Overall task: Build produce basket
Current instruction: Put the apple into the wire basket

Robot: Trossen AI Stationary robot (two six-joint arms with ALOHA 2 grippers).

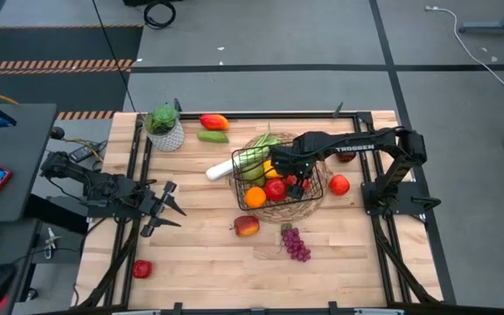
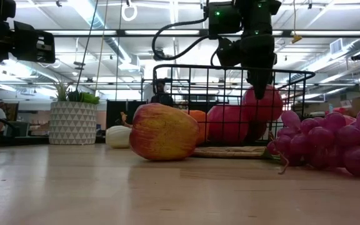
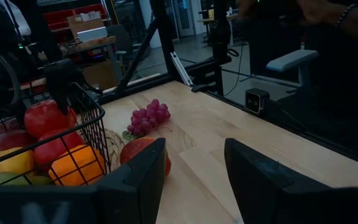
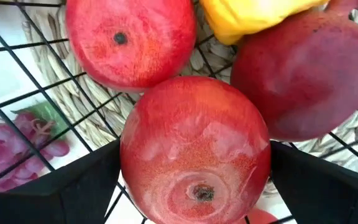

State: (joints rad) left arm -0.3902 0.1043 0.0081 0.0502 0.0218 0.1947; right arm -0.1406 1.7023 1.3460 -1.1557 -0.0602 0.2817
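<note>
The right gripper [image 1: 292, 181] hangs inside the black wire basket [image 1: 315, 194], fingers open around a red apple [image 4: 194, 149], with other produce directly beneath, while the left gripper [image 1: 170, 208] waits spread apart, well away.

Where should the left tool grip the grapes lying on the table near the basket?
Take the grapes across the narrow width of the bunch near its upper, stem end, coming straight down. The bunch lies flat and long on the table, clear of the basket and the apple, so the open left tool probably has room either side.
</note>
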